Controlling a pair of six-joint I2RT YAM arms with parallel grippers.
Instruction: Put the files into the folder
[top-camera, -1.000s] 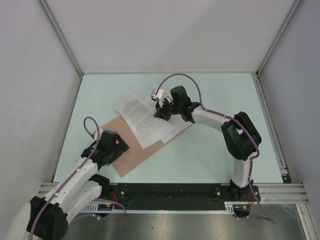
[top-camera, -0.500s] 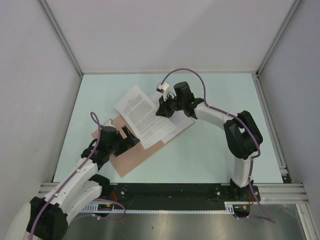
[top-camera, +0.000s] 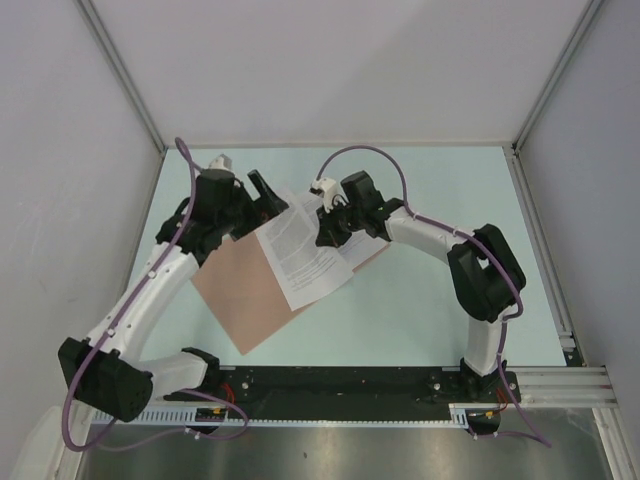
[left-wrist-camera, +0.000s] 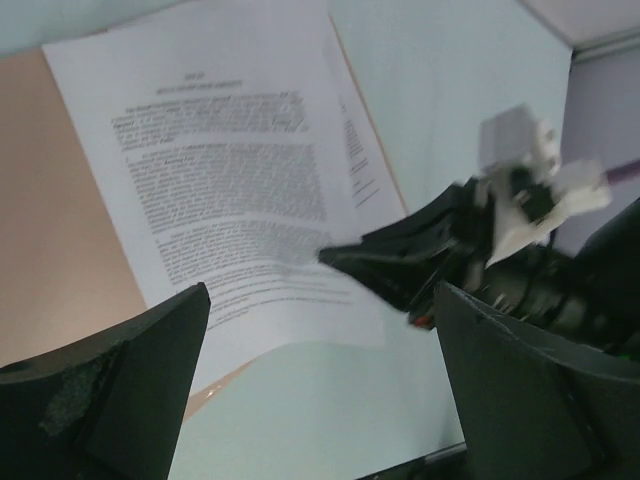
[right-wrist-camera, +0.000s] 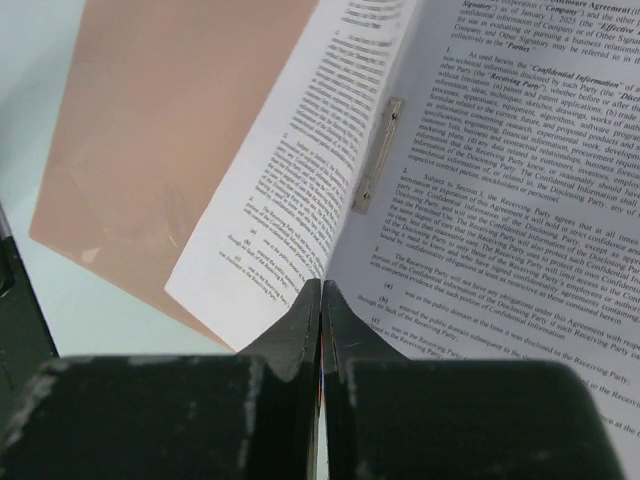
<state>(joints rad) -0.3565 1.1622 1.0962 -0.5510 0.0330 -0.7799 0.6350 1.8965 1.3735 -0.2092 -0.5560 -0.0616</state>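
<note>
Left end effector (top-camera: 265, 192) has swung up, wide open; right end effector (right-wrist-camera: 320, 292) pinches the files (top-camera: 305, 255), which probably need tucking into the folder (top-camera: 240, 300) next.

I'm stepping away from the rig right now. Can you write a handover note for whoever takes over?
Left gripper: open, empty, by the far corner of the top sheet.
Right gripper: shut on the top sheet's edge, lifting it into a curl.
Second sheet: printed, flat underneath.
Folder: flat on the table under both sheets, its bare part toward the left arm.
Done: sheets lie on the folder.
Left: probably lay the held sheet flat, release it, and close the folder.
</note>
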